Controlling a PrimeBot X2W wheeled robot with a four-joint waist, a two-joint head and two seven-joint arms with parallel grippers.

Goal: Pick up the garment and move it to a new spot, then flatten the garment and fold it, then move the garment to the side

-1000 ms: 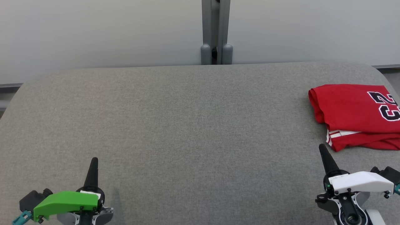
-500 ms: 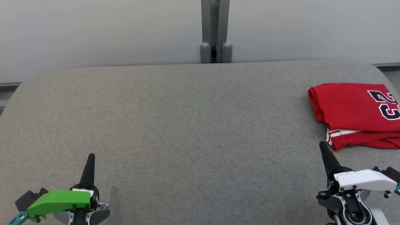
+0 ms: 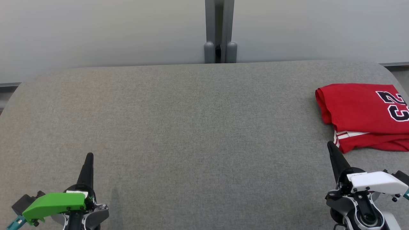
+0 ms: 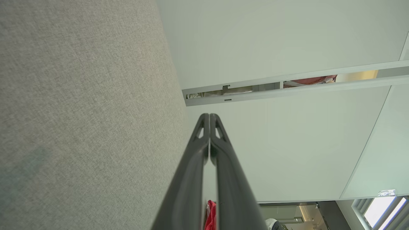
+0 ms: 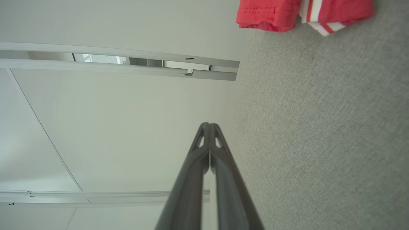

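Noting red garment [image 3: 358, 111] folded at right of grey table [image 3: 191, 127]; left gripper [image 3: 89, 156] and right gripper [image 3: 329, 145] both closed, holding nothing.

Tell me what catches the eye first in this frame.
A folded red jersey with a black number lies at the far right of the grey padded table. The shut left tool sits at lower left; the shut right tool points just short of the jersey.
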